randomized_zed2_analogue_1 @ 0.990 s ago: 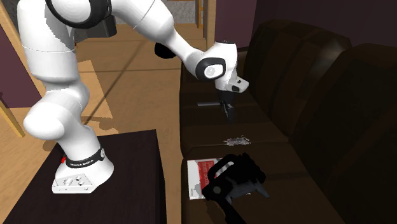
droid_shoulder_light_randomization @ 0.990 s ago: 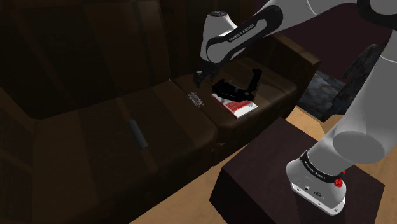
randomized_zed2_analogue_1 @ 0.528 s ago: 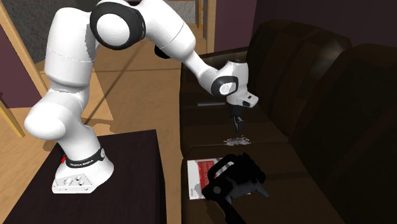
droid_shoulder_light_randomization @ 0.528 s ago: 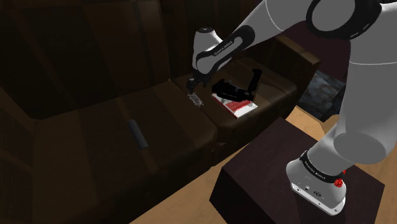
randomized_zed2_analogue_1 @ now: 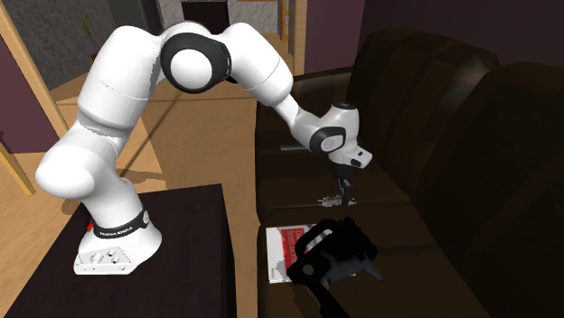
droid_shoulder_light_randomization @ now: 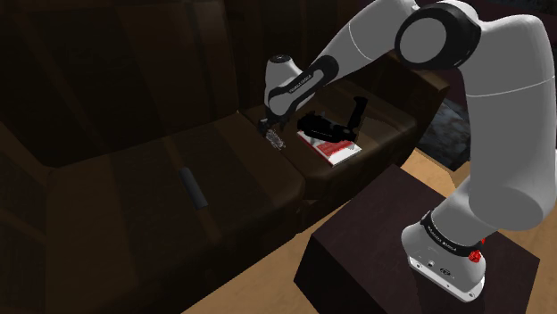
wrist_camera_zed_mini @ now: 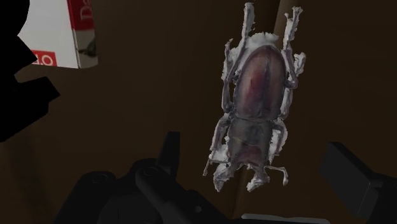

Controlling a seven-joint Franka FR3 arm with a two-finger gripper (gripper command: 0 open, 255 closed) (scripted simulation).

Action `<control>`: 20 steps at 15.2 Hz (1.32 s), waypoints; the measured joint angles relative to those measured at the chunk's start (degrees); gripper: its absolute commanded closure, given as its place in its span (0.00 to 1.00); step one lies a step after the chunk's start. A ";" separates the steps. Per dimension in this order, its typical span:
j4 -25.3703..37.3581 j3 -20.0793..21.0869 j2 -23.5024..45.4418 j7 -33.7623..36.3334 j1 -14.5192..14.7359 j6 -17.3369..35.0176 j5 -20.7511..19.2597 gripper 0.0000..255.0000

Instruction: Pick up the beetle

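The work area is a dark brown sofa (droid_shoulder_light_randomization: 134, 178) on a wooden floor (droid_shoulder_light_randomization: 259, 276). The robot's stand (droid_shoulder_light_randomization: 375, 250), a dark box, sits beside the sofa's front edge.

1. Target. The beetle (droid_shoulder_light_randomization: 274, 140) lies flat on the sofa's seat surface, beside a seam. In the second exterior view the beetle (randomized_zed2_analogue_1: 336, 201) appears as a small pale patch directly under the hand. In the wrist view the beetle (wrist_camera_zed_mini: 254, 102) has a reddish-brown back and pale grey legs and horns.

2. Arm. The white arm reaches from the stand over the sofa, with its wrist turned downward over the target.

3. Gripper. The gripper (droid_shoulder_light_randomization: 266, 130) is low over the seat, just above the beetle. In the second exterior view the gripper (randomized_zed2_analogue_1: 342, 191) points straight down at it. In the wrist view the gripper (wrist_camera_zed_mini: 252, 145) has its two black fingers (wrist_camera_zed_mini: 356, 181) spread wide. The beetle lies between them, and neither finger touches it.

4. Nearby items. A red and white box (droid_shoulder_light_randomization: 335, 150) lies flat on the same seat surface, near the beetle but apart from it. A black object (droid_shoulder_light_randomization: 330, 120) rests on top of the box. A small grey elongated item (droid_shoulder_light_randomization: 190, 187) lies on the seat cushion, well apart from the beetle toward the shoulder view's left.
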 measured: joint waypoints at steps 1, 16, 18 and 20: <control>0.16 -0.10 0.68 0.30 0.24 0.51 -0.13 0.00; 0.27 -0.13 0.92 0.35 0.29 0.65 -0.17 1.00; -0.23 0.02 -0.26 0.26 0.21 -0.02 -0.03 1.00; -0.37 0.20 -1.45 -0.03 0.00 -1.06 0.19 1.00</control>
